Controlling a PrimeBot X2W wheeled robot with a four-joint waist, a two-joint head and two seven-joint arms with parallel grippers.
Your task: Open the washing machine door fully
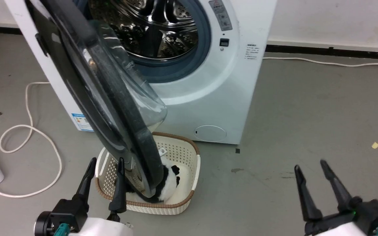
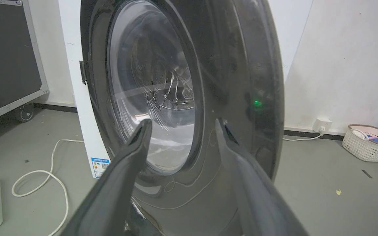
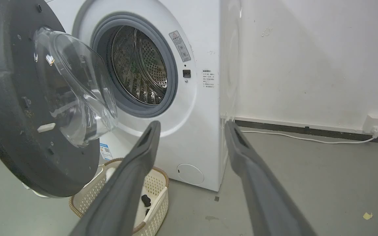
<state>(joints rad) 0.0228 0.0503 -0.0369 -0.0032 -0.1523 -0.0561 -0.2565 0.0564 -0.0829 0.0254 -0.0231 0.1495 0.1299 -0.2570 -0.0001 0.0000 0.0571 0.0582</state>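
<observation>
1. The washing machine door (image 1: 116,108) stands roughly half open. It is hinged on the left of the washing machine (image 1: 215,98), and its lower rim hangs over the cream laundry basket (image 1: 194,154) on the near floor.
2. Our left gripper (image 1: 107,160) has its jaws spread and empty, just beside the door's outer face; we cannot tell whether a finger touches it. Our right gripper (image 1: 309,164), well apart at the near right, is also spread and holds nothing.
3. We judge the main risk to be that the left gripper sits on the side the door must swing toward. It could block the door or be struck by it. A finger could also skid on the glossy face or snag the basket rim.
4. The right wrist view shows the door's matte inner face, the bulging glass bowl (image 3: 77,88) and the steel drum (image 3: 139,65). The left wrist view shows instead the glossy outer face and a second basket (image 2: 366,147) by the far wall.
</observation>
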